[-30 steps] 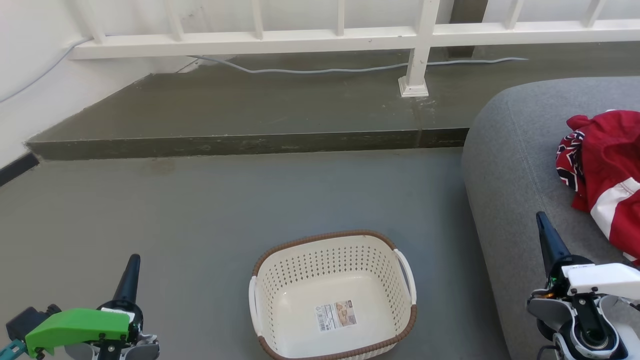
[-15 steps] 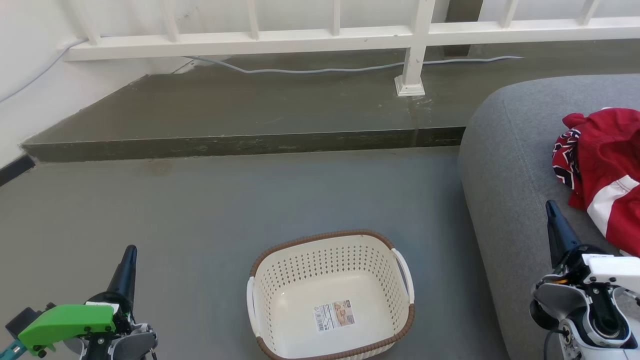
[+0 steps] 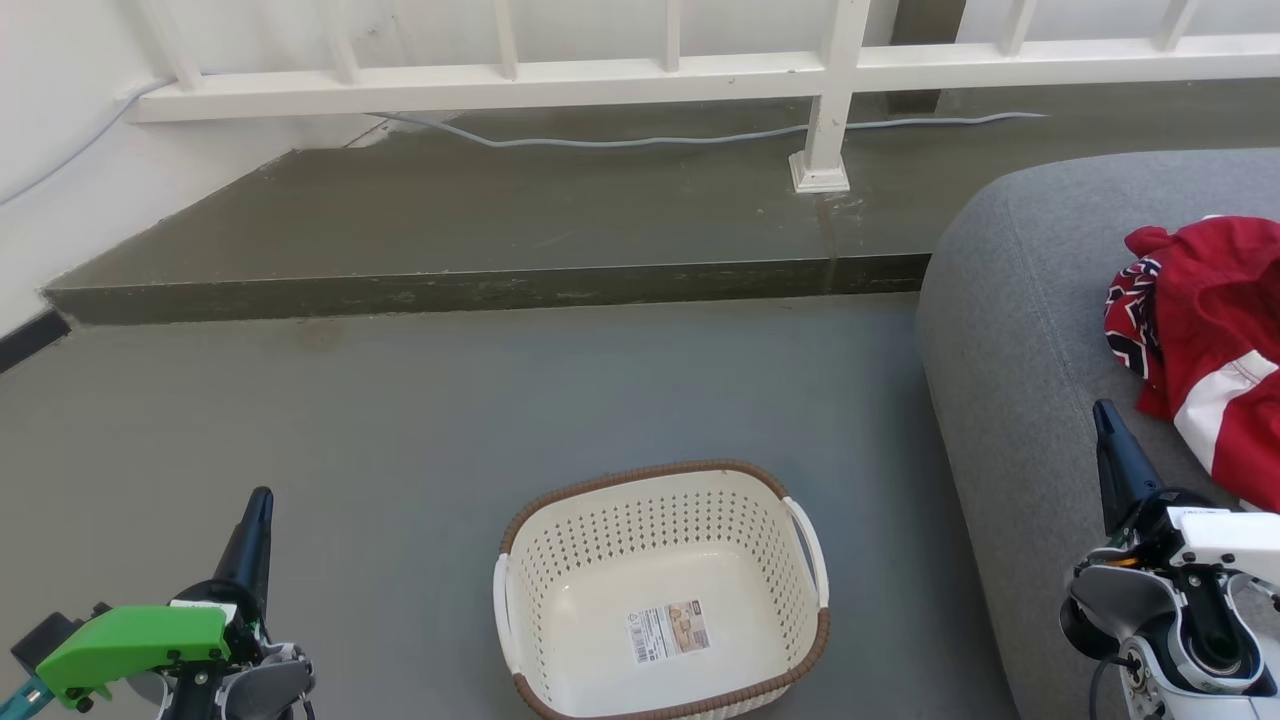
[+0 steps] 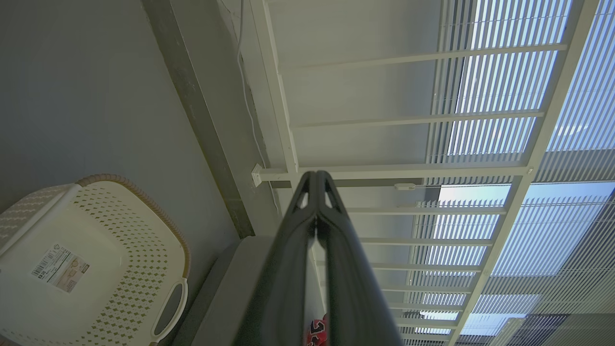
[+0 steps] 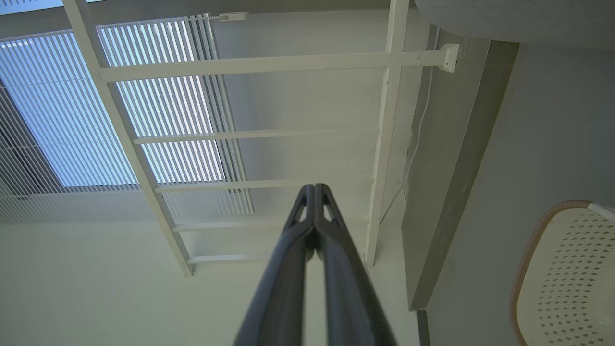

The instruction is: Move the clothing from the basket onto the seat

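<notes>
The cream perforated basket (image 3: pixel 660 590) with a brown rim stands on the floor at the bottom centre, with only a label sticker inside it. Red clothing (image 3: pixel 1205 340) with white trim lies bunched on the grey seat (image 3: pixel 1020 330) at the right edge. Down at the lower left, well left of the basket, my left gripper (image 3: pixel 260 500) is shut with nothing in it. My right gripper (image 3: pixel 1102 408) is shut and empty in front of the seat, just left of the clothing. The left wrist view shows the basket (image 4: pixel 101 259) and a sliver of the clothing (image 4: pixel 318 331).
A raised concrete step (image 3: pixel 480 285) crosses the floor behind the basket. On it stand a white railing (image 3: pixel 650 75) with a post (image 3: pixel 825 150), and a grey cable (image 3: pixel 640 138) trails along it. A white wall (image 3: pixel 60 180) closes the left side.
Over the first half second both grippers rose a little in the head view, and the view shifted slightly. Since then nothing has moved.
</notes>
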You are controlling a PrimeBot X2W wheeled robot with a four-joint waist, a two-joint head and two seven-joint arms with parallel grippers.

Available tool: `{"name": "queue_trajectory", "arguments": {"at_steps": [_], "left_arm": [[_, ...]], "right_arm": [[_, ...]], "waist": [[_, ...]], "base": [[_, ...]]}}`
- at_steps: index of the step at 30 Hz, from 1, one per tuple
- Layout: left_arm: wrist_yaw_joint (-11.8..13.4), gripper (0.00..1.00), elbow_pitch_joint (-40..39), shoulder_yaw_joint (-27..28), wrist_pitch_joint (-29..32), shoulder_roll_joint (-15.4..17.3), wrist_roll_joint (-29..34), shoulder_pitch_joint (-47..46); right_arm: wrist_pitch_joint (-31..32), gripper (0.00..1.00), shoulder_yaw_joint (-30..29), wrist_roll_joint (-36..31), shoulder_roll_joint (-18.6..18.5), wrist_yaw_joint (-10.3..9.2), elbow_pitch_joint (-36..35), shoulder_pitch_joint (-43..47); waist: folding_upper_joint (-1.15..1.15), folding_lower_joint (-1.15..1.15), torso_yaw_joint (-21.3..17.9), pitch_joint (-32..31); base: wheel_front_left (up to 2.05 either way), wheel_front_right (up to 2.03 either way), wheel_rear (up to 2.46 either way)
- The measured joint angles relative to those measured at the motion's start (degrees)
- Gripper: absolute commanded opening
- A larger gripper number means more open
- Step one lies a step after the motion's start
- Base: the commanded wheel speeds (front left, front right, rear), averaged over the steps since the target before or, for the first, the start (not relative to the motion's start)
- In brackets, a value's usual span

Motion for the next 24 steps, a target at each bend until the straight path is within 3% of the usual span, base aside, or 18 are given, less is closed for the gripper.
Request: {"name": "queue_trajectory", "arguments": {"at_steps": [24], "left_arm": [[-0.44, 0.00, 0.81, 0.08, 0.18, -0.04, 0.00, -0.04]], "right_arm": [[0.03, 0.00, -0.16, 0.00, 0.01, 0.33, 0.79, -0.44]], "waist": [[0.00, 0.00, 0.00, -0.04]], "base": [[0.00, 0.00, 0.00]]}}
